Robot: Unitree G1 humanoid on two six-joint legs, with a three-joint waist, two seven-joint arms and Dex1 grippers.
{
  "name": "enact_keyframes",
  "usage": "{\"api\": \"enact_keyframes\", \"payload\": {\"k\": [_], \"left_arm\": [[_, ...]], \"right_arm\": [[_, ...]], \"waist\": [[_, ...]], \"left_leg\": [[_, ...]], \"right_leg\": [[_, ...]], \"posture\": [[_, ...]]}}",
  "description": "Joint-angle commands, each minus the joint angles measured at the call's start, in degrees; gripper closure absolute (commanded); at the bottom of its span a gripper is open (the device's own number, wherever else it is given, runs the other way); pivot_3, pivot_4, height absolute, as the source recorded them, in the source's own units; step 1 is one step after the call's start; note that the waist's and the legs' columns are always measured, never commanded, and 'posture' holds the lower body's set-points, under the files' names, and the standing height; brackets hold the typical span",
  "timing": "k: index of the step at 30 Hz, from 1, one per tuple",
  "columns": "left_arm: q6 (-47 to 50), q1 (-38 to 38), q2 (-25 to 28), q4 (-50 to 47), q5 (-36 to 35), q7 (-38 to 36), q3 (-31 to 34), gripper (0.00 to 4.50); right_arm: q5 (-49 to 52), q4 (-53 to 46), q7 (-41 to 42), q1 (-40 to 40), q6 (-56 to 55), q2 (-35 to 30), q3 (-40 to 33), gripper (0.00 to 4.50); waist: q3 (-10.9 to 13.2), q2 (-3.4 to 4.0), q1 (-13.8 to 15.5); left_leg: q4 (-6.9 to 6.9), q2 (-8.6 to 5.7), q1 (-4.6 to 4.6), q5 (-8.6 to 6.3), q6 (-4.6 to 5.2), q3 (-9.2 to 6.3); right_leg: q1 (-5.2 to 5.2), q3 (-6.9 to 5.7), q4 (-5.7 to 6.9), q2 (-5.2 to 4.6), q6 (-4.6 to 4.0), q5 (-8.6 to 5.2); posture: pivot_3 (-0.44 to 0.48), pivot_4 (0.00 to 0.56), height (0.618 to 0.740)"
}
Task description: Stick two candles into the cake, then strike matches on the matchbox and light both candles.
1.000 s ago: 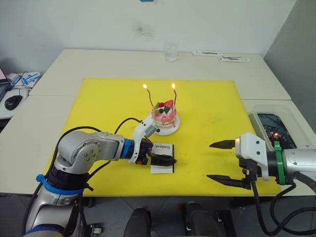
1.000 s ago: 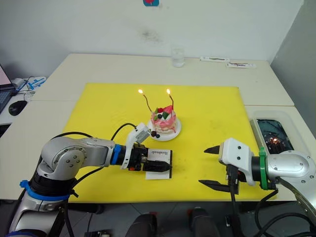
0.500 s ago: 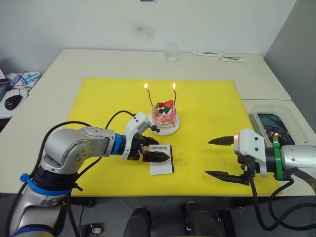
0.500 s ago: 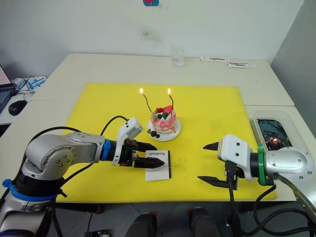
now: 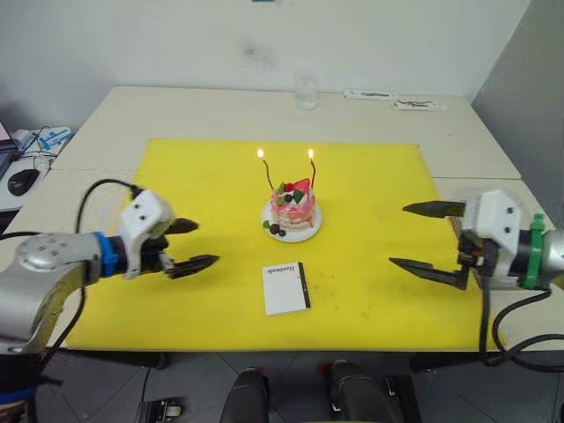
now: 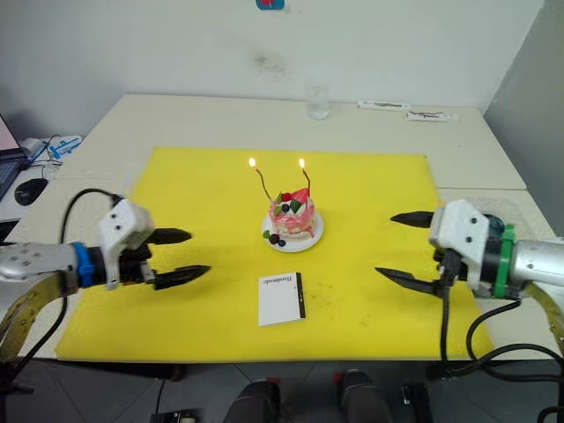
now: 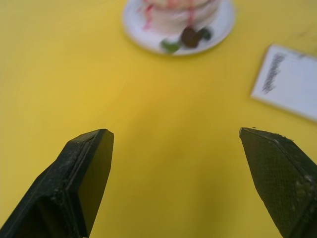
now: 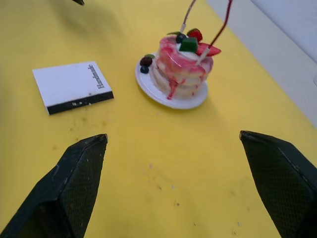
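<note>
Two candles (image 5: 286, 167), both lit, standing in the cake (image 5: 293, 204) near the middle of the yellow mat (image 5: 370, 194). Small steady flames at the tips, one on each thin reddish-brown stem; stems slightly curved, leaning a little apart. By the look of things, task as good as complete: nothing left to strike or light.

Cake small, round, pink and white in layers, with pink glaze running down the sides; strawberry, dark berries and green leaves on top; more berries on the rim of the small white plate (image 8: 148, 82). Likely soft and easily smeared, so any hold better taken on the plate edge, never on the icing. Candles wire-thin, probably light and bendable, likely hot near the flame; best left alone, or pinched low on the stem if at all.

Matchbox (image 6: 282, 299) flat on the mat just in front of the cake, apart from the plate. White card, small black print on top, black striking strip along one edge. Light, stiff, apt to slide on the smooth mat; best gripped across the narrow faces.

Left gripper (image 6: 179, 256) spread wide and empty, hovering over the mat's left part, well apart from cake and matchbox. Right gripper (image 5: 434, 240) likewise wide apart, nothing between the black fingers, over the right part of the mat.

Clear glass (image 5: 305, 92) on the beige table (image 5: 176, 110) beyond the mat.
</note>
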Motion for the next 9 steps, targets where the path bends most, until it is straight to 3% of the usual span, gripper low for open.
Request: {"api": "enact_keyframes", "payload": {"k": [1, 9], "left_arm": [[-7.90, 4.50, 0.44, 1.24, 3.73, -1.12, 6.82, 0.03], [-7.41, 8.58, -0.58, 1.18, 2.31, -2.16, 11.42, 0.03]], "right_arm": [[2.33, 4.00, 6.57, 1.25, -0.38, -4.51, -7.56, 0.00], [-1.14, 11.39, 11.71, 4.30, -4.80, -7.93, -11.36, 0.00]], "waist": [[0.00, 0.01, 0.05], [0.00, 0.01, 0.14]], "left_leg": [[-0.01, 0.00, 0.00, 0.00, 0.00, 0.02], [0.00, 0.08, 0.07, 0.00, 0.01, 0.17]], "right_leg": [[0.00, 0.00, -0.01, -0.02, 0.00, 0.00], [0.02, -0.01, -0.09, -0.04, 0.00, 0.00]], "posture": [[0.000, 0.150, 0.740], [0.000, 0.150, 0.740]]}}
